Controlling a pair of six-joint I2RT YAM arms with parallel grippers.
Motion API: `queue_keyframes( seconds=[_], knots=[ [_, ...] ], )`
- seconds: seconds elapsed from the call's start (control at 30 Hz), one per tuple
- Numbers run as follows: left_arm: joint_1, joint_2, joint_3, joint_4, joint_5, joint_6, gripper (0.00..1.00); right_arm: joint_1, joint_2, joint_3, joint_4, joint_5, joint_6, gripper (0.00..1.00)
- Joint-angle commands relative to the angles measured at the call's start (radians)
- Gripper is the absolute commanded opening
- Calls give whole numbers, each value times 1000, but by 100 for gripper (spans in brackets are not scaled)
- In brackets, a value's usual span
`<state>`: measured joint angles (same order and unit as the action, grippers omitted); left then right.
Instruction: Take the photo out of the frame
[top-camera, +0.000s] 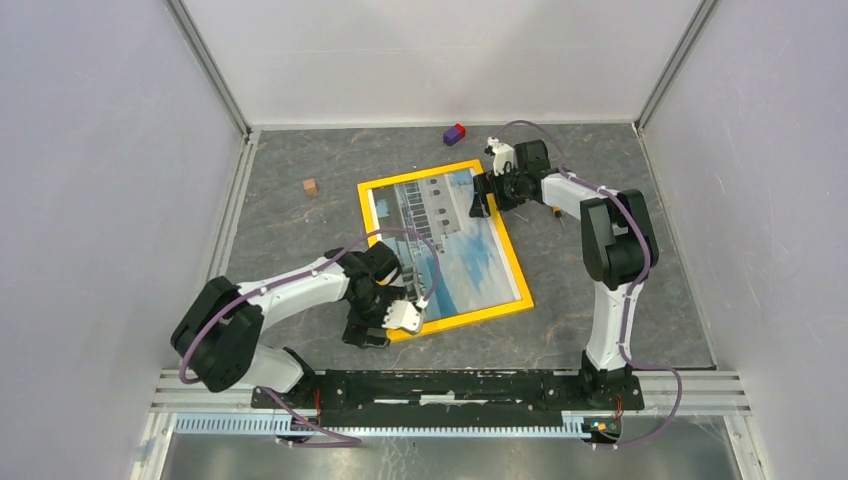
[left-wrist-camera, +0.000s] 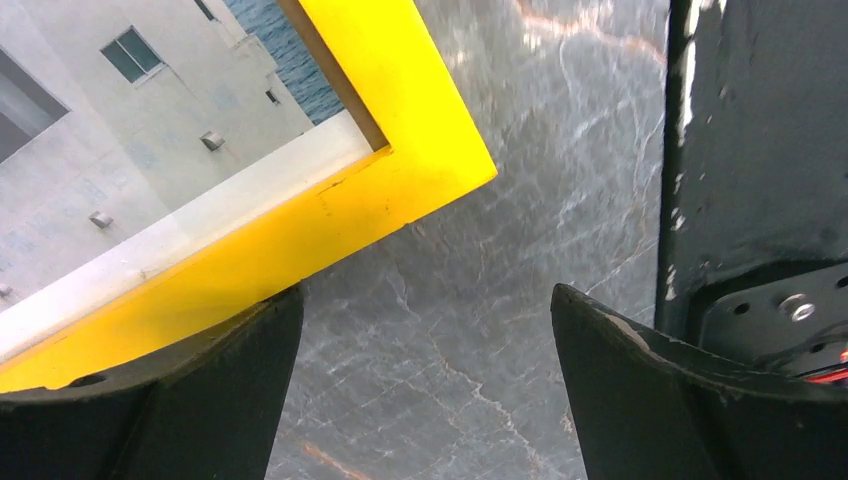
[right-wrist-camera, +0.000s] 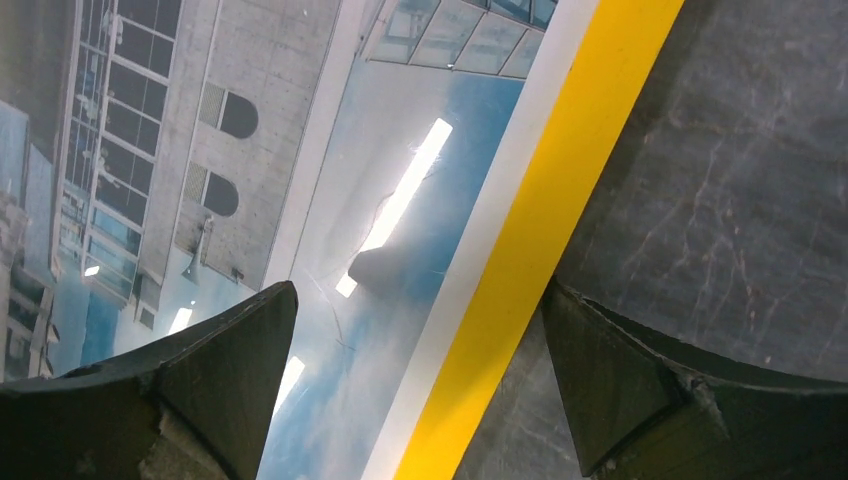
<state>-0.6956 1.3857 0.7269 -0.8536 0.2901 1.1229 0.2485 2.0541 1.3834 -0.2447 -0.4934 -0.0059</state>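
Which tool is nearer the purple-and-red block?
Right. The right tool is at the frame's far right edge, close to the purple-and-red block; the left tool is at the frame's near left corner, much farther away.

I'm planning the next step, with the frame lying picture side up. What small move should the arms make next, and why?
Probably lower the right gripper and close it on the yellow border of the frame, to start turning it over. The photo faces up, so the back cannot be reached, and the left gripper too hangs open at a corner.
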Motion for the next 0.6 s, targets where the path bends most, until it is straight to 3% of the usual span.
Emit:
queue_keyframes(
  seconds=[0.0,0.2,0.57],
  knots=[
    [-66,60,102,71,93,-151,100,41,62,86,-16,-38,-16,98],
    [-197,153,195,128,60,-244,100,102,146,206,-10,-63,-56,98],
    [-299,359,443,194,38,-408,100,229,262,350,75,-119,-60,98]
  ],
)
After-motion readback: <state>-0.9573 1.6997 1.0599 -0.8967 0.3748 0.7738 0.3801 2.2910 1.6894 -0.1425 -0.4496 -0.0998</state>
